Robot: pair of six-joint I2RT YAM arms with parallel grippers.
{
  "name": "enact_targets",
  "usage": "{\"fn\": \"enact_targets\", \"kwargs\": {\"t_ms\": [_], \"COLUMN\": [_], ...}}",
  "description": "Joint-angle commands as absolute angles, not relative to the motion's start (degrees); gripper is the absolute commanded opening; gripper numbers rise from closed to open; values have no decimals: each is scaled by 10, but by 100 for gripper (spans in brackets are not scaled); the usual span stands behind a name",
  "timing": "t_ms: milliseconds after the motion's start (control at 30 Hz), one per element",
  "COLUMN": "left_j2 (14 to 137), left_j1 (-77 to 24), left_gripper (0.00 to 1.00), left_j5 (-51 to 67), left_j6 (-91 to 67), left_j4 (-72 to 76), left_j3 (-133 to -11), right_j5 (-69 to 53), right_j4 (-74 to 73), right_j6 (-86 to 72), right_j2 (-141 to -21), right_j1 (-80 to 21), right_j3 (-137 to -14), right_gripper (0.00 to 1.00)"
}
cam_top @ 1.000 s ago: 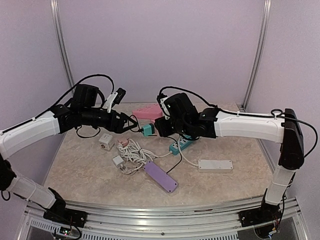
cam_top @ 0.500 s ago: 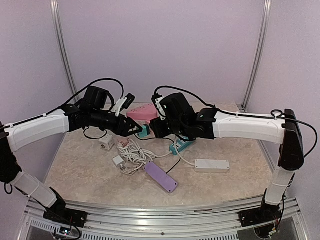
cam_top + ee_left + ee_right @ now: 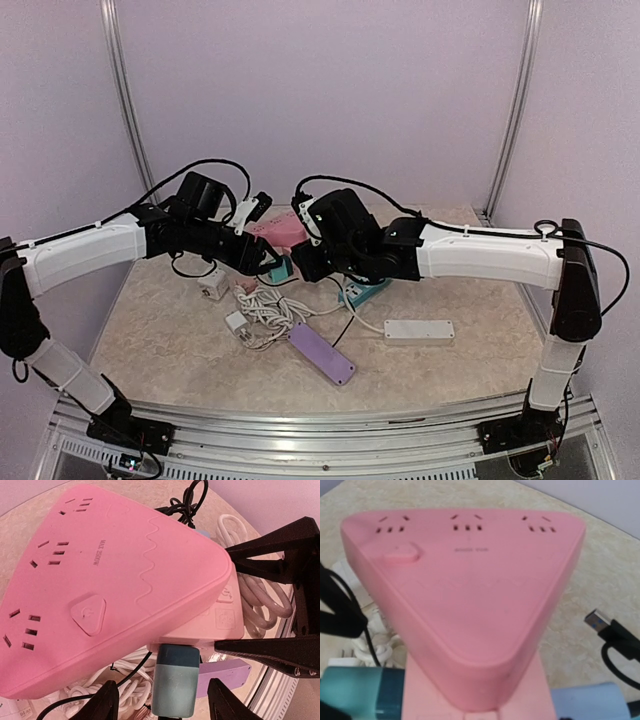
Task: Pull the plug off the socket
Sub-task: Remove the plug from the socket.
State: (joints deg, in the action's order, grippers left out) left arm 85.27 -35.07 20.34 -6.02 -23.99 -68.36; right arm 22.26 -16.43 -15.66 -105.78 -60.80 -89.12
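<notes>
- Centrally, above the beige marbled table (image 3: 160,335), the two arms meet tip to tip over a pink triangular plastic socket strip (image 3: 100,580).
- A teal rectangular plug (image 3: 174,685) sits pushed into the paler pink block at the corner of the strip. It is fully seated, with no gap at the joint.
- The left gripper (image 3: 162,700) straddles this teal plug. Its jaws are partly spread, one finger (image 3: 107,702) well clear of the plug's side and the other just beside it. A sliver of space shows on both sides, so nothing is pinched.
- The right gripper (image 3: 302,263) comes in from the opposite side. In the left wrist view its black fingers (image 3: 270,555) close from above and below on the pink corner block and clamp the strip there.
- The right wrist view is filled by the strip's top face, with three outlet groups along the far edge and a button near one corner. The teal plug sticks out at the lower left.
- A black USB lead (image 3: 612,630) hangs just right of the strip.
- Below the strip's edge lie a bundle of coiled white cable (image 3: 265,305) and a lilac oblong power strip (image 3: 322,352).
- Elsewhere on the table are a white cube adapter (image 3: 211,283), a teal power strip (image 3: 362,290) and a white oblong power strip (image 3: 418,330).
</notes>
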Motion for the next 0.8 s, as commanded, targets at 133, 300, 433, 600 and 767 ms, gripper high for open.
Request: {"fn": "enact_targets", "kwargs": {"t_ms": [133, 300, 433, 600, 767], "left_j2": [868, 878, 878, 879, 883], "left_j1": [-361, -368, -369, -370, -372], "left_gripper": [57, 55, 50, 45, 38], "left_j5": [182, 172, 169, 171, 174], "left_j6": [-55, -51, -50, -48, -47], "left_j4": [-262, -269, -269, -268, -268], "left_j3": [-702, -706, -705, -705, -707], "right_j5": [259, 261, 259, 258, 254], "right_j4": [-104, -103, -102, -102, -102], "right_j6": [-140, -138, -138, -137, -139], "right_j2": [-1047, -1047, -1046, -1049, -1054], "right_j1": [-614, -614, -614, -614, -614], "right_j3": [-933, -938, -938, -940, -943], "right_gripper": [2, 2, 2, 2, 2]}}
